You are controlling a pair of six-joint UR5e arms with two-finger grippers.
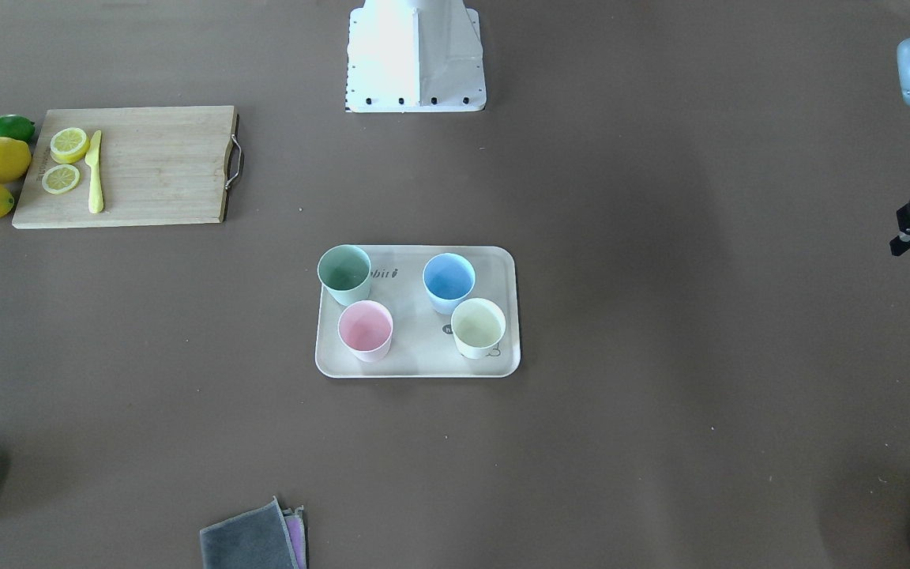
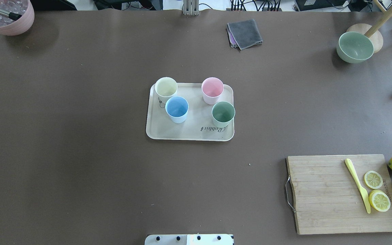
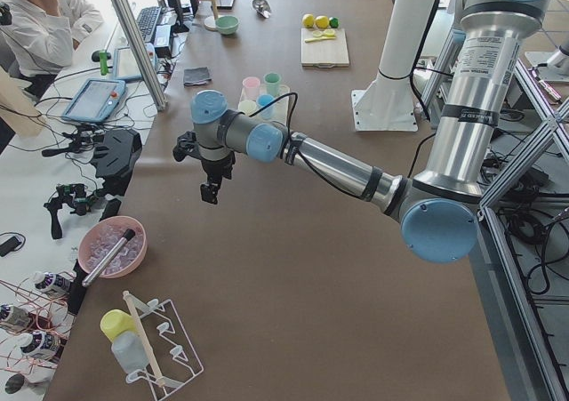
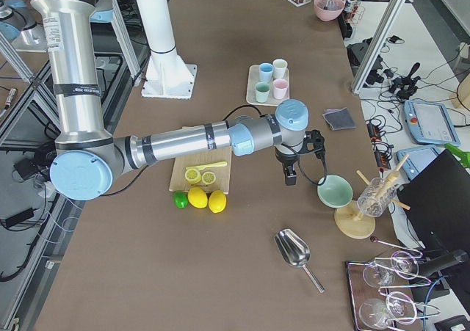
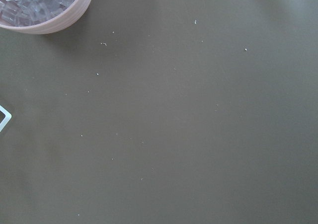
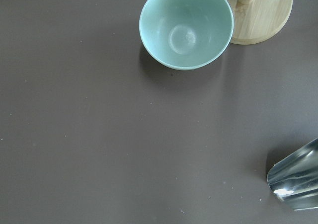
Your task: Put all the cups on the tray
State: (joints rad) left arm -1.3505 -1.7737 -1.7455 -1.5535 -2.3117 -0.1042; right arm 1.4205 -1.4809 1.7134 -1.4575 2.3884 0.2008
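Left arm (image 3: 338, 170) and right arm (image 4: 176, 144) are showing silver tubes, pale blue caps, black cables; 4 screws are dotting the white pedestal (image 1: 415, 71).

Four cups (image 2: 177, 109) stand on the tray (image 2: 189, 131) mid-table. The cutting board (image 2: 322, 197) lies near right, the bowl (image 2: 355, 46) far right, the pot (image 2: 19, 26) far left, the cloth (image 2: 247, 32) behind the tray.

Overhead and front views face oppositely, sharing the tray (image 2: 182, 132)
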